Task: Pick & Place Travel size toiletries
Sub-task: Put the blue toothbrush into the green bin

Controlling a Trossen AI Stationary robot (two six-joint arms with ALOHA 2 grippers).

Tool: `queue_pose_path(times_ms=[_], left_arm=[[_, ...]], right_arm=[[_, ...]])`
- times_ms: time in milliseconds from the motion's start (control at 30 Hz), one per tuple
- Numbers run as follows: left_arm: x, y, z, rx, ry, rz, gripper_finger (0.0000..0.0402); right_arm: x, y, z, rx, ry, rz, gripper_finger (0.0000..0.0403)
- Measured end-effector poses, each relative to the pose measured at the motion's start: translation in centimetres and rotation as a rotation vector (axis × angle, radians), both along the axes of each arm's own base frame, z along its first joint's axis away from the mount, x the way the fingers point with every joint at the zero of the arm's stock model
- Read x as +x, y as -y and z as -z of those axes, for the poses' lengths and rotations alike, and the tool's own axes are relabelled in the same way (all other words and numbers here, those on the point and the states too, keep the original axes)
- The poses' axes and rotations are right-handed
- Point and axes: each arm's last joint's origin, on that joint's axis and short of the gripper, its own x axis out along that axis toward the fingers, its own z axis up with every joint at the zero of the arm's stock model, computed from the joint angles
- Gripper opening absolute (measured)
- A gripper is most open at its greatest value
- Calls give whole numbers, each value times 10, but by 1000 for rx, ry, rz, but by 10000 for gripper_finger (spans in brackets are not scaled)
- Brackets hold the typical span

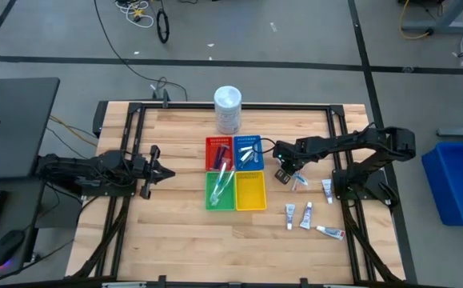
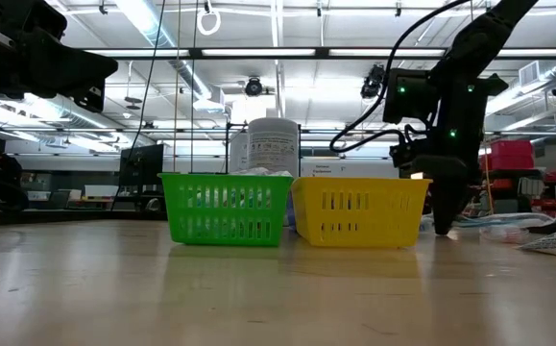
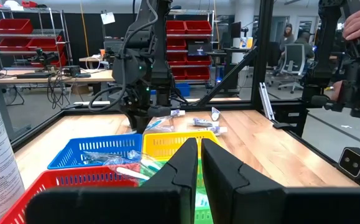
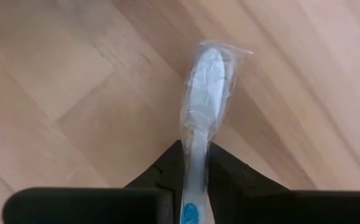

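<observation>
right gripper [image 4: 195,177]: fingers pinched on a wrapped toothbrush [image 4: 203,99], head sticking out past the tips, low over bare wood
clearance: just right of yellow tray [image 1: 250,190], open table beyond
tubes [image 1: 308,214]: on table nearby
left gripper [image 1: 153,170]: fingers closed, empty, left of trays

Green tray [image 2: 226,209], yellow tray [image 2: 359,210], white tub [image 2: 273,147] behind, right tool [image 2: 445,227] at tabletop.
</observation>
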Motion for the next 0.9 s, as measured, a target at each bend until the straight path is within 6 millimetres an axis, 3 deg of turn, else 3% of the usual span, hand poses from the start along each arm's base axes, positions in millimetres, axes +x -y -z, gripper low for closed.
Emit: queue_pose_path(times_ms=[567, 900], left_arm=[[0, 0, 0, 0, 0, 0, 27], [0, 0, 0, 0, 0, 0, 27]], right_arm=[[-9, -3, -35, -16, 160, -6, 50], [-9, -3, -39, -34, 177, -55, 48]])
